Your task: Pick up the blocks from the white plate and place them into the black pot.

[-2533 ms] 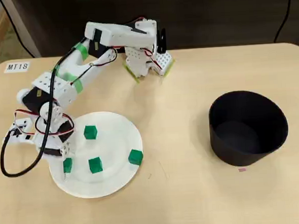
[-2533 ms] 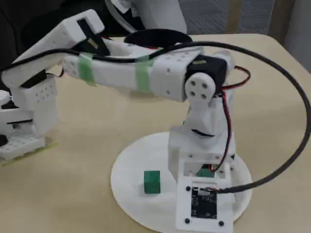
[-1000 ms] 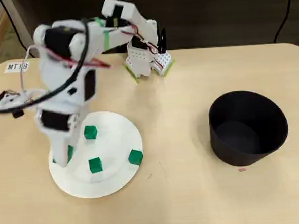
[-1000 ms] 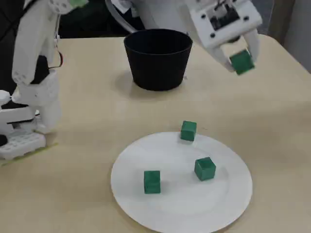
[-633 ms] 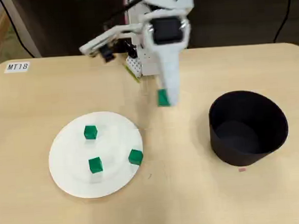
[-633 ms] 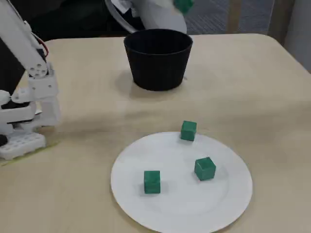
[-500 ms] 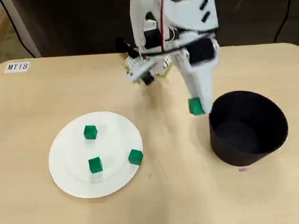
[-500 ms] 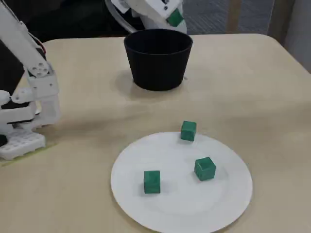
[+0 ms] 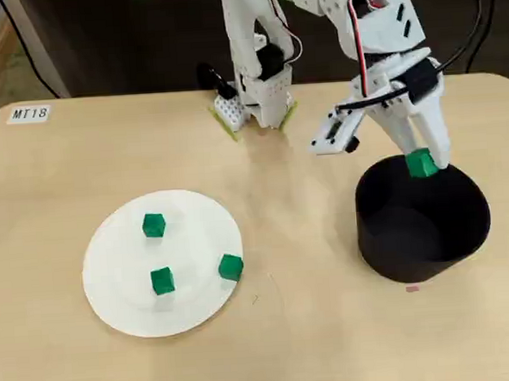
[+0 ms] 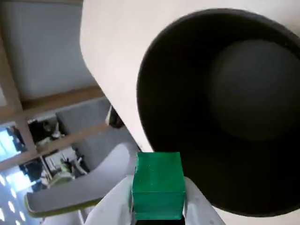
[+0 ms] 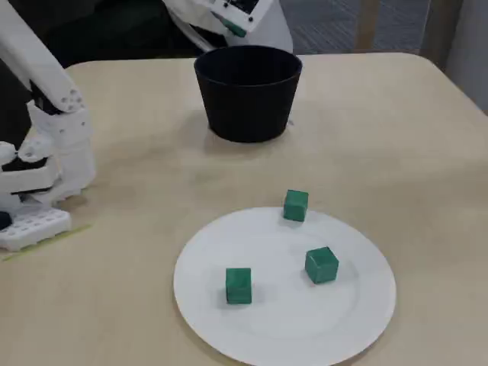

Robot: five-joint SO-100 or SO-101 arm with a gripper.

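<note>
My gripper (image 9: 423,165) is shut on a green block (image 9: 421,163) and holds it over the far rim of the black pot (image 9: 423,232). In the wrist view the held block (image 10: 157,184) sits between my white fingers (image 10: 199,206), just short of the pot's opening (image 10: 225,108). The pot's inside looks empty. Three more green blocks (image 9: 154,224) (image 9: 162,280) (image 9: 231,266) lie on the white plate (image 9: 122,289) at the left. In the fixed view the plate (image 11: 286,324) is in front with its blocks (image 11: 296,205) (image 11: 238,285) (image 11: 322,264), the pot (image 11: 248,93) behind; the gripper's tip shows just above it.
The arm's white base (image 9: 257,95) stands at the table's far edge, left of the pot in the overhead view. A label reading MT18 (image 9: 29,113) is stuck at the far left corner. The table edge runs close behind the pot.
</note>
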